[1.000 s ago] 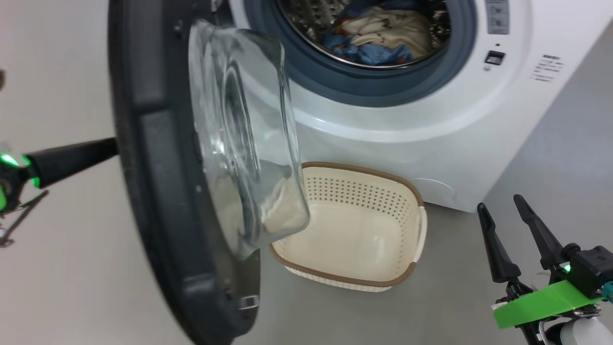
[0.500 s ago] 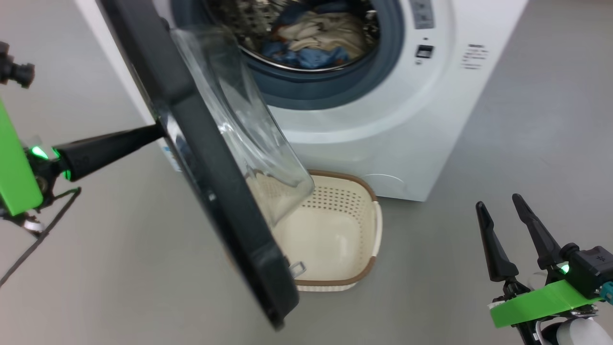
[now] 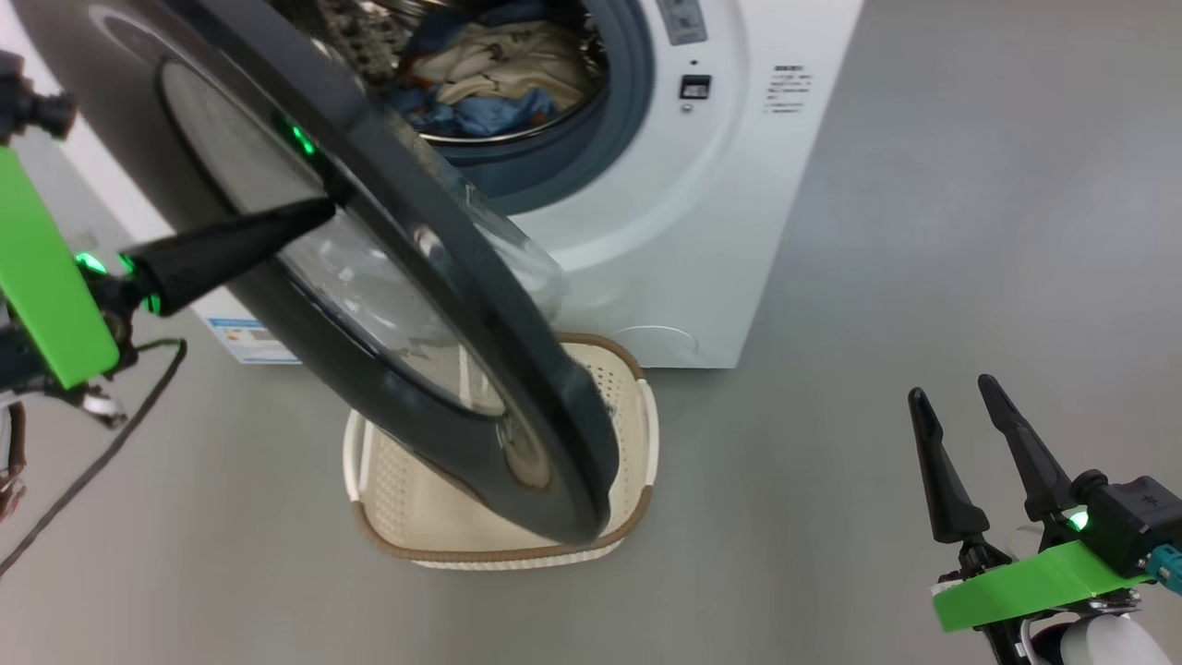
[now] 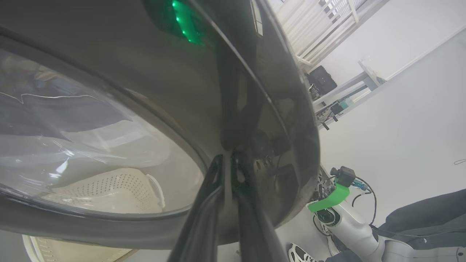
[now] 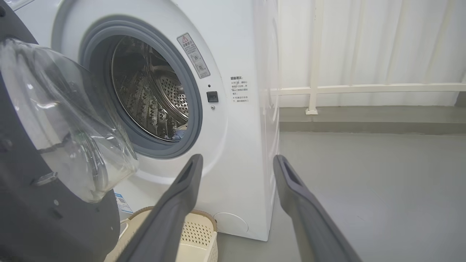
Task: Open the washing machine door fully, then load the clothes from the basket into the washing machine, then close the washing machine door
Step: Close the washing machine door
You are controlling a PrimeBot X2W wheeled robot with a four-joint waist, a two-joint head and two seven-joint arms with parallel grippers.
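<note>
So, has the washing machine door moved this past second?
Yes. Against the washing machine, the door has swung toward closing, now partly across its front, left pincer on its outer face.

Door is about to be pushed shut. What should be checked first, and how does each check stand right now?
1. Clothes inside the drum: ok.
2. Basket empty: cannot tell, the door covers much of it.
3. Seal free of cloth: cannot tell, the door hides its left side.
4. Left gripper shut, tips on the door's outer face: ok.
5. Right gripper open, away from the door: ok.
6. Door closed: not ok, ajar.
</note>
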